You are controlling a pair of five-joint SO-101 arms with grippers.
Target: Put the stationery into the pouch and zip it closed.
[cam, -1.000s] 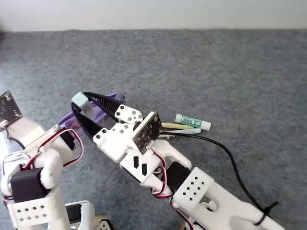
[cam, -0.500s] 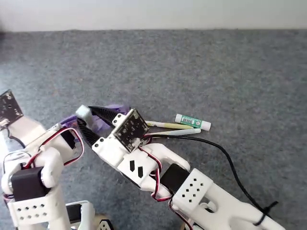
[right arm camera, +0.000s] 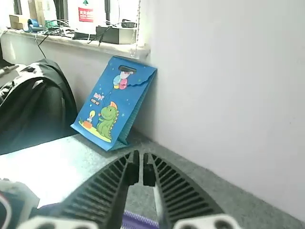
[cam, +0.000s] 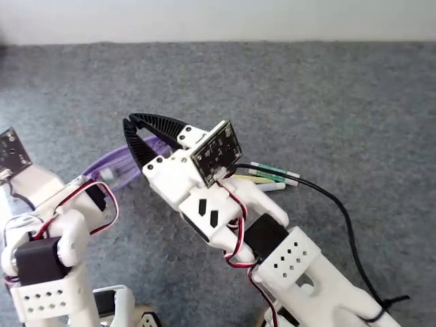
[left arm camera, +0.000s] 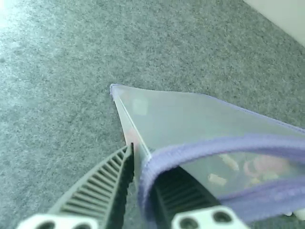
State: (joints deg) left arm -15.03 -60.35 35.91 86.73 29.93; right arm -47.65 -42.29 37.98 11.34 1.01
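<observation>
pouch [left arm camera: 190, 119]: frosted plastic w/ purple cloth trim. table [cam: 327, 88]: grey carpet, rough, matt. right gripper [cam: 131, 122]: blk ribbed plastic.

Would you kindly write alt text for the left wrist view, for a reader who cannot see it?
The left end effector grips a translucent pouch at its purple zip edge, the wall clamped between its fingers. Small pale items show faintly through the pouch, and grey carpet lies beneath.

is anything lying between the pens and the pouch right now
Only the right arm: its wrist hangs over the carpet between the pens and the pouch, hiding the ground beneath it. No other object is visible between them.
</observation>
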